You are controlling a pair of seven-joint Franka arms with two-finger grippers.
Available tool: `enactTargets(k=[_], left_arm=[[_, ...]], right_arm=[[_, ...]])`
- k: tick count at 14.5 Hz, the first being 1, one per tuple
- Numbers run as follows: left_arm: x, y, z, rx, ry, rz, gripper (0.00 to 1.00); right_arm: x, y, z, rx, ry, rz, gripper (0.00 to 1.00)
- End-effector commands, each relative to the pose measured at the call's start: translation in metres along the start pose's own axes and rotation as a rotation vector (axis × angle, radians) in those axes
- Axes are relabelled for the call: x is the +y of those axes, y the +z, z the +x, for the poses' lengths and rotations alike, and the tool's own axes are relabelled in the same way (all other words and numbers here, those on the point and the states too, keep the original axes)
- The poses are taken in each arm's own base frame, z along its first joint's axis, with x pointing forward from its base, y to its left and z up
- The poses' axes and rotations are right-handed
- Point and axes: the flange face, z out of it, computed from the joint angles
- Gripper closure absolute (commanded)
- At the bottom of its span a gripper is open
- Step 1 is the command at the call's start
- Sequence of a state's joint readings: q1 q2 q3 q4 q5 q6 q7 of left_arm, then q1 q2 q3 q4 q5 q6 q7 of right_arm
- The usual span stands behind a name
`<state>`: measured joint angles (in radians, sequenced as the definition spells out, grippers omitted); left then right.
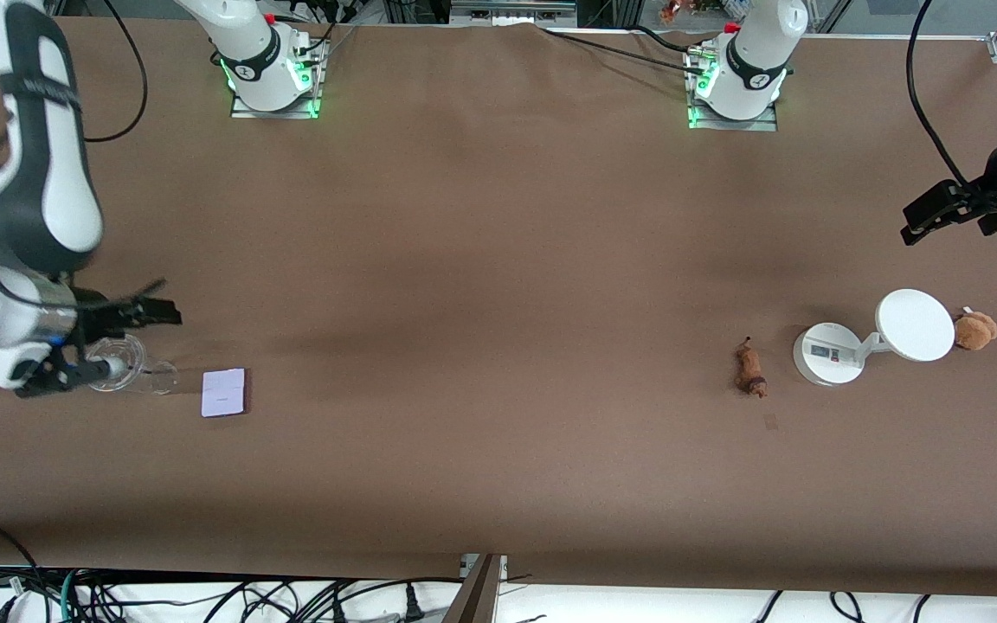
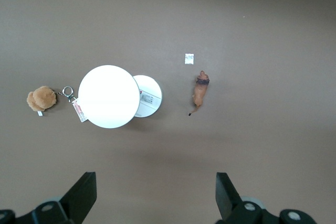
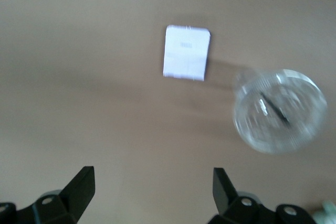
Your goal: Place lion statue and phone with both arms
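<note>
Table: wide, flat, brown cloth cover.
Right gripper: black, two-finger, jaws spread wide, empty, over a clear glass cup at the right arm's end.
Left gripper: black, jaws spread wide, empty (up over the left arm's end).
White round-based stand with a disc: fuzzy brown plush toy near the disc's edge.
Phone: pale lavender-white flat slab, at 3 o'clock from the cup in the front view.
Lion statue: slender, orange-brown, lying at 9 o'clock from the stand.
</note>
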<state>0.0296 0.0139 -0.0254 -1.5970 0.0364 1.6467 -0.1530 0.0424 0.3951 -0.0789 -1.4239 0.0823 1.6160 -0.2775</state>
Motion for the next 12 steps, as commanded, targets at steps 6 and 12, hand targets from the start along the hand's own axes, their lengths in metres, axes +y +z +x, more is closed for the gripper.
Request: enactTargets(k=[6,12], left_arm=[[-0.002,-0.014,0.013,0.038,-0.015,-0.011,0.00],[-0.003,0.001,0.021,0.013,-0.017,-0.007,0.00]], right_arm=[[-0.032,-0.102,-0.106,-0.084,0.076,-0.021,0.01],[-0.049,-0.115,-0.123,-0.116,0.063,-0.046,0.01]])
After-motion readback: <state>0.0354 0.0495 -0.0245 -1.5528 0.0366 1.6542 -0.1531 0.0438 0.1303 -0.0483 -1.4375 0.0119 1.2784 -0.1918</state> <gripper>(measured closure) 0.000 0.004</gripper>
